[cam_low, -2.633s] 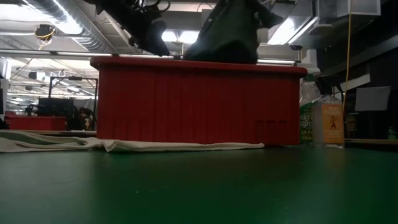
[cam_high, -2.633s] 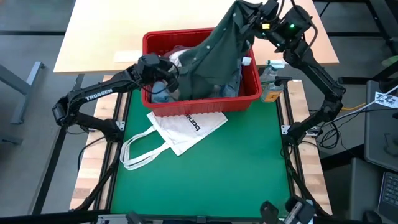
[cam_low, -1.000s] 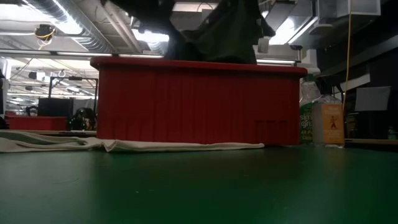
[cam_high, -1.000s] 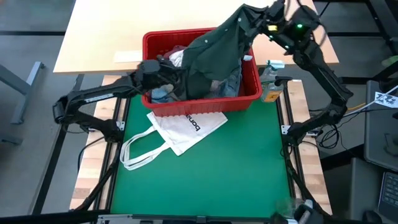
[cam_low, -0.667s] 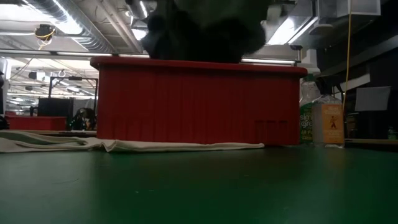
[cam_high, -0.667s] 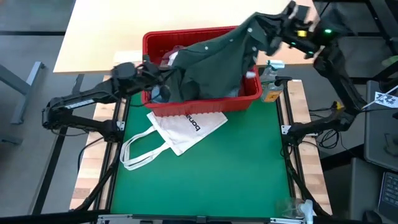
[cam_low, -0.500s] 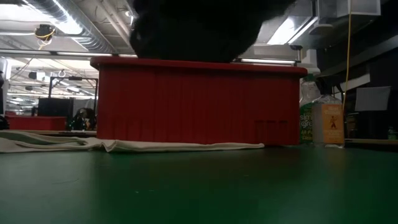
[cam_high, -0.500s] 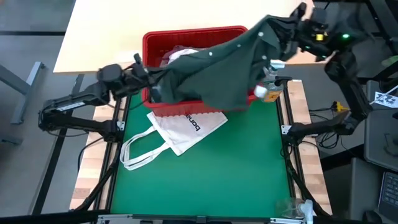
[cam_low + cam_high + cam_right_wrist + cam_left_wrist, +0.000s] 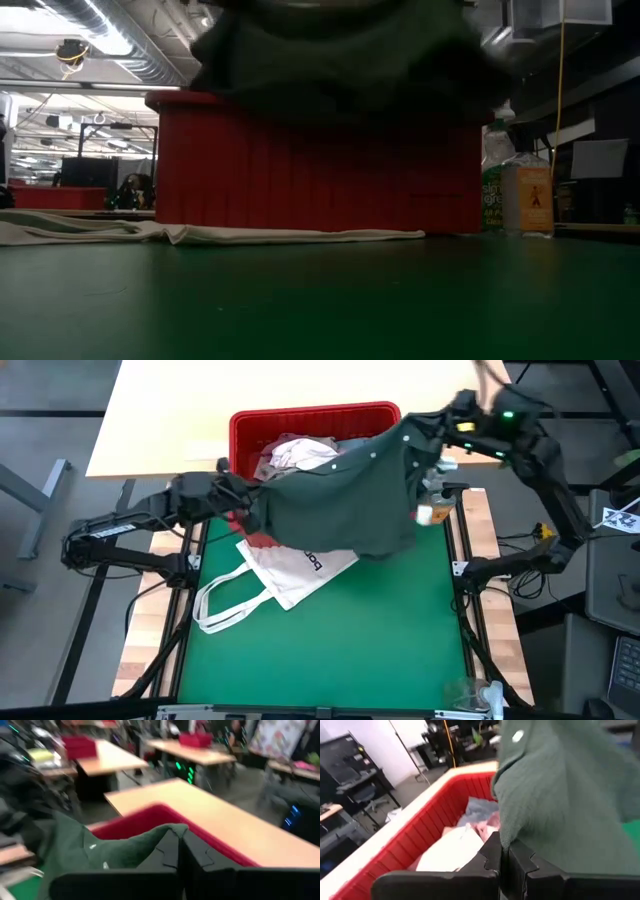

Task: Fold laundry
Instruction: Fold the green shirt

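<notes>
Green top (image 9: 345,500) hangs spread between both arms above the basket's (image 9: 300,420) front wall, clear for laying on the open desk (image 9: 330,640) beyond the tote (image 9: 290,575). Low view: it drapes over the basket rim. Wrist views: left fingers (image 9: 502,857) and right fingers (image 9: 180,847) pinch its edges closed.

Both arms are dark, jointed links with black cables. The left arm (image 9: 130,528) carries white lettering. The right arm (image 9: 540,460) shows a green light.

Green table (image 9: 330,650) bearing tote bag (image 9: 285,575), red basket (image 9: 300,422), seemingly bottles (image 9: 520,195)
</notes>
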